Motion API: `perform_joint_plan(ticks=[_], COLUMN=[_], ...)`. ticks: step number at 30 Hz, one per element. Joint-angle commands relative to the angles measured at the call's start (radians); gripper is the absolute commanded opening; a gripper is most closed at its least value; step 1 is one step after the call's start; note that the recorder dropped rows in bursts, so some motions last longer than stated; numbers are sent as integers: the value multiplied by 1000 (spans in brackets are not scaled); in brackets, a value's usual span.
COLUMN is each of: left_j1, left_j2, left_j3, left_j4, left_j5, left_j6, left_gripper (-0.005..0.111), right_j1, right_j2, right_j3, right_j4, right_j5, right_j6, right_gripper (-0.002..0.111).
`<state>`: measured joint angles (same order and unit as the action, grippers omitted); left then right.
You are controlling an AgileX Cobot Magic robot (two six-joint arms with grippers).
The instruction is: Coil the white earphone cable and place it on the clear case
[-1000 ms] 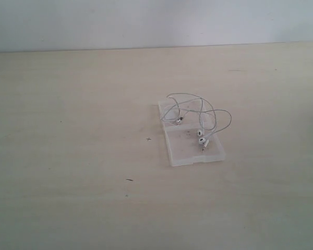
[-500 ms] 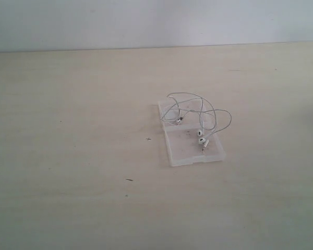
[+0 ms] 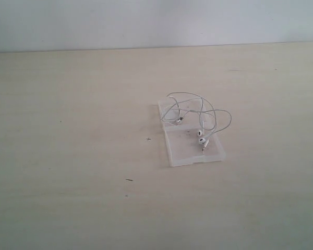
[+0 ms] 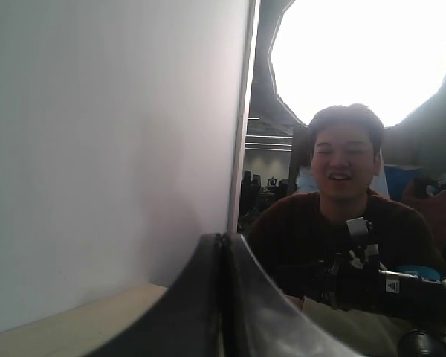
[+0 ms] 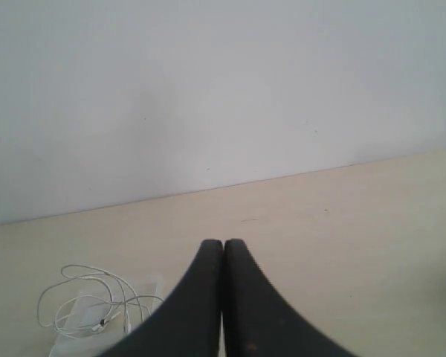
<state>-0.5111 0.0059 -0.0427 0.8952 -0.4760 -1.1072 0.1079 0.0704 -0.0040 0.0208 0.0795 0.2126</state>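
Note:
The white earphone cable [image 3: 198,112] lies in loose loops on the clear case [image 3: 183,150], near the middle of the table; both earbuds rest on the near half. In the right wrist view the cable [image 5: 82,301] and a bit of the case [image 5: 145,284] show beside my right gripper [image 5: 223,244], which is shut, empty and well away from them. My left gripper [image 4: 224,238] is shut with nothing in it, raised toward a white wall. Neither gripper appears in the exterior view.
The pale wooden table [image 3: 68,130] runs back to a white wall. A person [image 4: 346,216] sits behind another robot arm [image 4: 379,279] in the left wrist view. Small dark specks [image 3: 129,180] mark the tabletop.

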Motion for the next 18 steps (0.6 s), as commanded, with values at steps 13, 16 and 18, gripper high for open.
perform_joint_plan(ticks=[13,16,18], left_j1=[18,90,168], left_j2=[-6,-6,-6], left_j3=[40,43,43], left_j4=[7,-30,-77], left_j5=[388,547,631], left_j6=[30,20,-4], left_gripper=[0,0,0], right_j1=[-4,-4,-4], right_j2=[-6,-6,-6], right_j3=[4,4,4], right_j4=[-10,-10,-10], right_j5=[1,1,1], right_j6=[2,2,-1], right_gripper=[0,0,0])
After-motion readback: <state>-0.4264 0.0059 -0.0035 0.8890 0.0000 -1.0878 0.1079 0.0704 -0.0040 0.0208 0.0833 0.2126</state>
